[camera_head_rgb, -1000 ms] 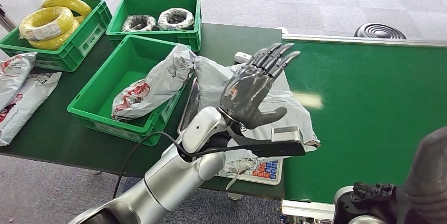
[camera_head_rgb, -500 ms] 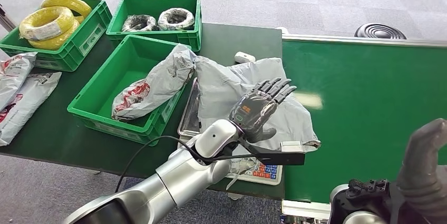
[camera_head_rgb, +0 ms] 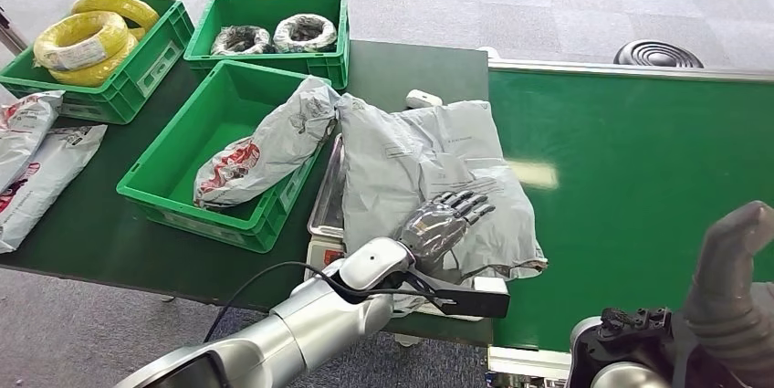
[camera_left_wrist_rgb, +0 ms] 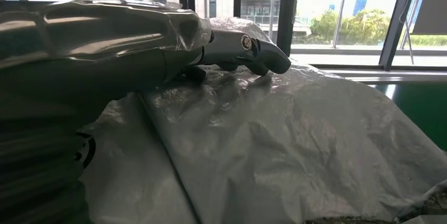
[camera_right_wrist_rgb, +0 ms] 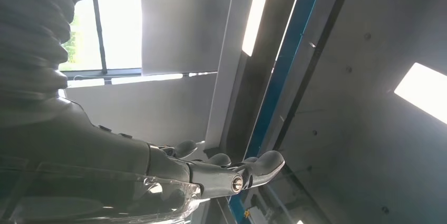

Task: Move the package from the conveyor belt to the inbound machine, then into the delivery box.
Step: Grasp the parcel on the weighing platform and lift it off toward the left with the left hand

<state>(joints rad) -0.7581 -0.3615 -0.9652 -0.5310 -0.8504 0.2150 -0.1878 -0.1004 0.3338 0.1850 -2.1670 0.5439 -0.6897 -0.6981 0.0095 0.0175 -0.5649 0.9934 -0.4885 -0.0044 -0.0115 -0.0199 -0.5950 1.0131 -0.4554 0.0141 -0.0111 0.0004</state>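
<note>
A: What took up the most room?

B: The belt, green, running along the table's right edge. Left of it stood the dark table with three green bins.

A: And the bins?

B: The near bin sat by the table's middle and held a red-printed bag that leaned over its right wall. Two more stood along the far edge: the corner bin with yellow coils, and the far bin beside it with two dark coils. More bags lay at the table's left edge.

A: Where was the package?

B: The grey package lay on the scale at the table's right edge, just beside the belt, its far corner touching the red-printed bag.

A: The hands?

B: The left hand lay flat on the package's near part, fingers spread, gripping nothing. In the left wrist view its fingertips rested on the crinkled plastic. The right hand was raised at the belt's near corner, fingers loosely apart, holding nothing.
</note>
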